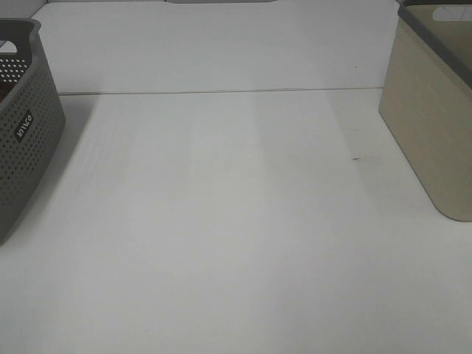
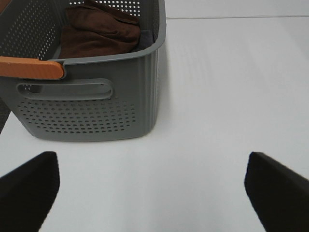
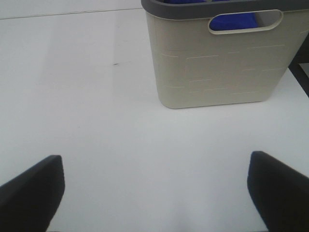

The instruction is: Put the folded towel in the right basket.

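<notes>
Brown cloth, folded and soft, lies inside the grey basket (image 2: 91,92) at the left edge of the counter (image 1: 236,243); we take this brown towel (image 2: 99,34) to be the thing to move. It sits low behind the perforated wall, beside an orange handle (image 2: 31,68). Something blue (image 3: 231,21) already shows through the handle slot of the beige basket (image 3: 217,63) at the right edge, so that basket is not empty.

We judge the towel light and limp: it will sag and may unfold if pinched at one corner. A grip across the thick folded edge, taking all layers at once, should keep it together. Cloth is not slippery, but a loose layer could slide out.

Our left claw (image 2: 154,193) hangs just outside the grey basket, fingers spread wide with nothing between them, facing its short wall over bare counter. Our right claw (image 3: 154,193) is likewise spread and empty, facing the beige basket from nearby. Neither arm shows in the high view. We expect the left arm must rise over the rim before reaching down.
</notes>
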